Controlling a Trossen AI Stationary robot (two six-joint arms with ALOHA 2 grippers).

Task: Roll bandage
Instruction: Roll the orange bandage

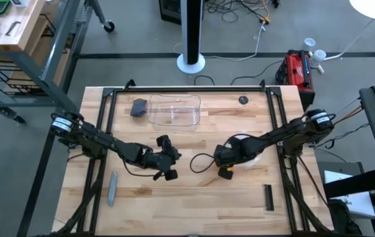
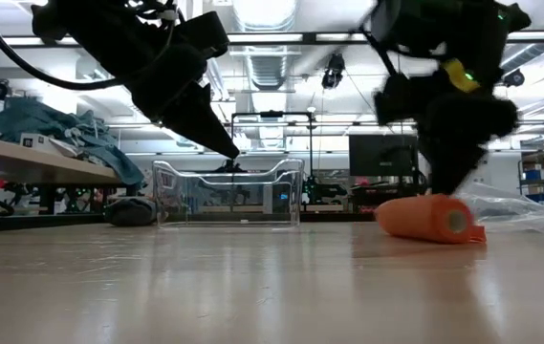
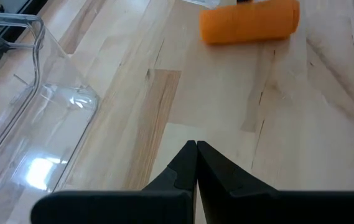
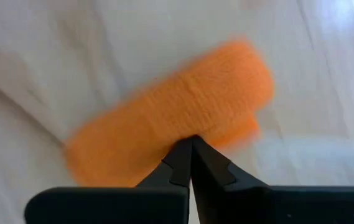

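Observation:
The orange bandage (image 2: pixel 429 218) lies on the table right of centre, rolled into a short cylinder resting on its curved side. It also shows in the high view (image 1: pixel 227 173), the left wrist view (image 3: pixel 251 22) and the right wrist view (image 4: pixel 177 115). A loose tail (image 4: pixel 246 129) sticks out from under the roll. My right gripper (image 4: pixel 191 144) is shut and stands right above the roll, pointing steeply down. My left gripper (image 3: pixel 196 148) is shut and empty, above the table's middle (image 1: pixel 169 164), well to the left of the roll. My right gripper meets the roll's curved upper side (image 4: pixel 192 127) with its shut fingertips, about midway along the roll. It comes from above, pointing steeply down. The roll lies on the table under the tips. Nothing is between the fingers.
A clear plastic tray (image 1: pixel 174 110) stands at the far middle, with a grey pouch (image 1: pixel 138 107) left of it. A grey stick (image 1: pixel 113 187) lies near left. A black bar (image 1: pixel 268 197) lies near right. A crumpled clear wrapper (image 2: pixel 525 208) lies right of the roll.

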